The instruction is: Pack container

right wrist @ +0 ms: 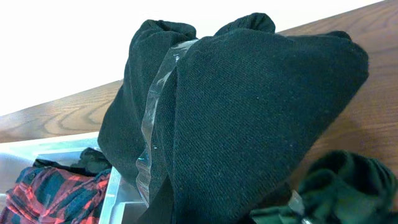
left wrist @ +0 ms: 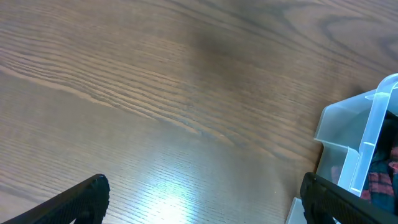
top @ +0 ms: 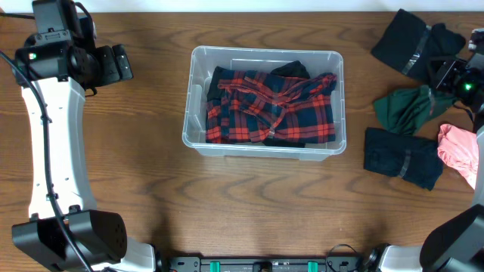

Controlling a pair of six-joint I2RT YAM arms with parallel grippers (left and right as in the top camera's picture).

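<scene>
Holding one shirt (top: 268, 106), container (top: 265, 149); four garments (top: 401, 157) outside; left end effector (left wrist: 202, 190) apart, right end effector (top: 440, 72) unclear.

You are looking down at a brown wooden table (top: 249, 211) that is filling almost the whole overhead view. Dark wavy lines are running across its top. A plain white area (right wrist: 56, 43) is showing past its far edge. A bright patch of light (left wrist: 165, 190) is shining on the wood.
</scene>
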